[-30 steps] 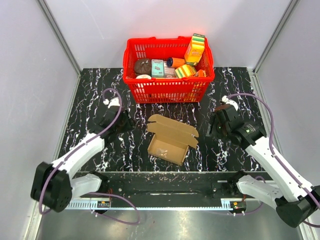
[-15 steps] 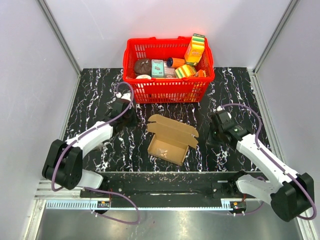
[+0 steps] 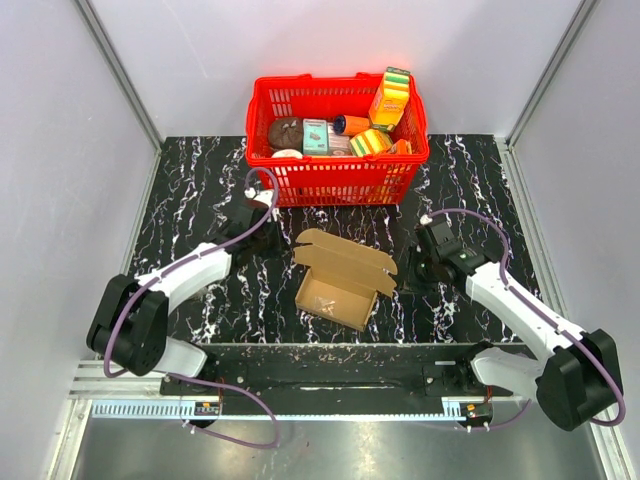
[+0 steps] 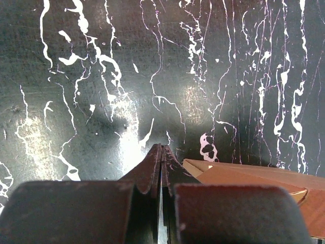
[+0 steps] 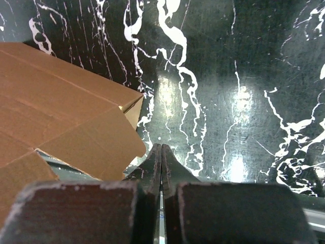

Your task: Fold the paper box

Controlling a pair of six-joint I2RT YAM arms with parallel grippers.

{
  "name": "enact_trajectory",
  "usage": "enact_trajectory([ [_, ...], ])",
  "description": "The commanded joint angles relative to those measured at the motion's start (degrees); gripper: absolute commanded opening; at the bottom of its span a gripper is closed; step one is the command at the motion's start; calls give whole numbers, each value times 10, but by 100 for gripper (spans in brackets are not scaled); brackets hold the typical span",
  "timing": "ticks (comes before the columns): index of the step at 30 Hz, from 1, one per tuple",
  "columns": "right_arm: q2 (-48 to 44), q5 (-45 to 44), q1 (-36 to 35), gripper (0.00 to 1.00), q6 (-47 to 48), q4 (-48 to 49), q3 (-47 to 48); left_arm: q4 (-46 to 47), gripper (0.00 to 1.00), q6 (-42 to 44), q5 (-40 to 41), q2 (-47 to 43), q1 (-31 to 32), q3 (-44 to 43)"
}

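Starting big: black marbled table (image 3: 190, 180), with a red basket (image 3: 335, 183) of printed packages at the far edge, which is not part of the job. Both arms reach in from the near edge and bracket the paper box (image 3: 338, 275). The box sits mid-table, near the basket but apart from it. Its tray looks formed, and the lid panel lies back toward the basket, not closed.

Left gripper (image 4: 161, 148): fingers pressed flat together with nothing between them. The tips are low over bare table, just beside the box's left far corner. Right gripper (image 5: 161, 147): same, fingers together and empty, with the box's right side flap just to the left of the tips. I cannot tell whether either gripper touches the cardboard.

Judgement: folding is partly done and closing the lid remains. With both sets of fingers closed, the likely next move is a push or nudge rather than a pinch.

Risks:
- The box is light and the table looks slick. A one-sided push could slide or spin it instead of bending a flap, and it could end up against the basket.
- A closed tip driven in too low could wedge under the flap, or crease it off the score line.
- If the tip comes in too high, it may dent the wall and collapse the tray.
- With both arms closing in from opposite sides, uneven timing could skew the box.
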State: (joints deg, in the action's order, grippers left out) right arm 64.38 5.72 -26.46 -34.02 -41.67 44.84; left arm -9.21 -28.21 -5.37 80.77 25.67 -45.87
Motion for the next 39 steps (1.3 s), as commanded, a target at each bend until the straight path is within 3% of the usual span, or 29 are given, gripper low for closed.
enact_trajectory([
  [1,1,38,3,0,16,17,0,37,0,12,-19,6,5,-13],
  [17,0,99,3,0,11,33,-7,60,0,12,-49,-3,32,0],
  [39,-8,148,3,0,-17,78,-26,82,0,-39,-66,-118,54,98],
])
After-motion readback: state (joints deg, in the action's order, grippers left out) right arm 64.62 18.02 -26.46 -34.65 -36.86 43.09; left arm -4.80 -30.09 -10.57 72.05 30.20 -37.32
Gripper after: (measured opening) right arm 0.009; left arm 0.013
